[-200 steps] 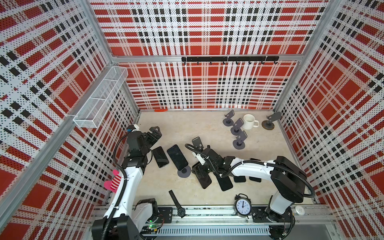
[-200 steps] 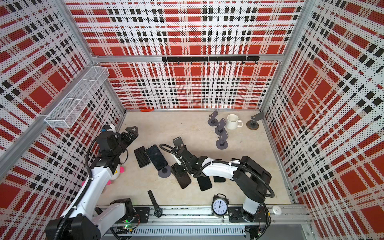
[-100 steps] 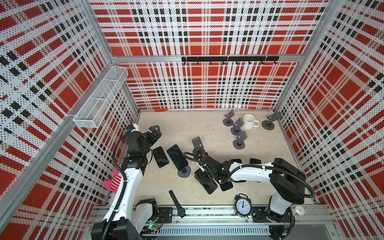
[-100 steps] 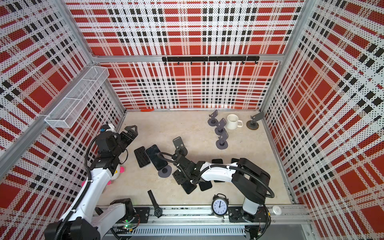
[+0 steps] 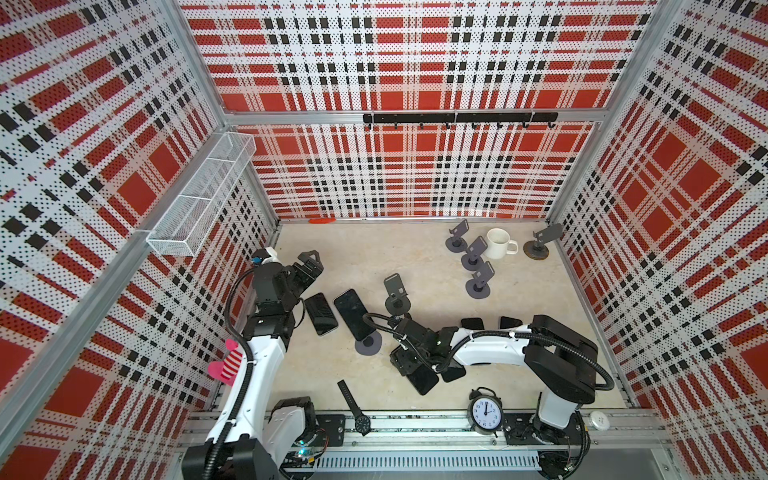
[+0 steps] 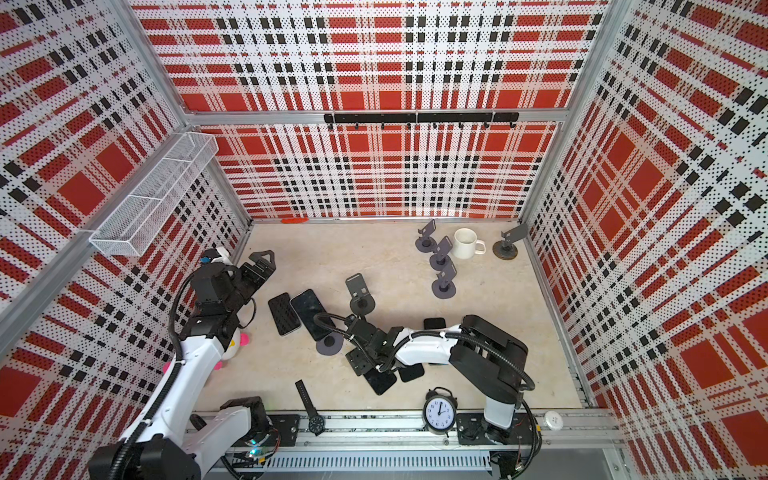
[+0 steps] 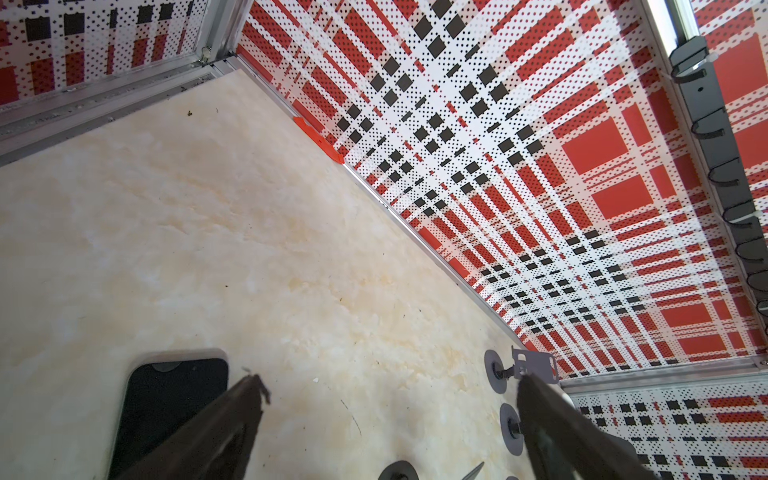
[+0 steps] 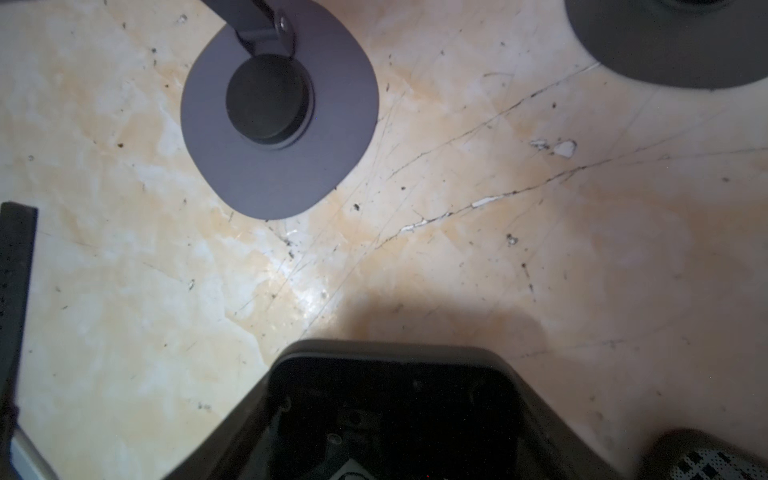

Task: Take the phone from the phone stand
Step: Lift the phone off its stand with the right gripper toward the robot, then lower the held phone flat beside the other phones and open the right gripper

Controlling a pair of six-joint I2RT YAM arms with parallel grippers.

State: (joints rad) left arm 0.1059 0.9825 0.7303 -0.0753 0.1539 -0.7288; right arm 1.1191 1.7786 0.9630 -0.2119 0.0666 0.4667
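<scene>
My right gripper is shut on a black phone, low over the table in front of the empty grey phone stand. In the right wrist view the phone's dark end fills the space between the jaws. Another phone leans on a second stand whose base lies just ahead of that gripper. My left gripper is open and empty near the left wall, beside a flat phone.
Several phones lie flat under and behind the right arm. Several empty stands and a white mug stand at the back right. An alarm clock and a wristwatch sit at the front edge. A plush toy rests behind the left arm.
My right gripper has carried the phone away from the empty stand, toward the front edge of the table. The left arm has barely moved.
</scene>
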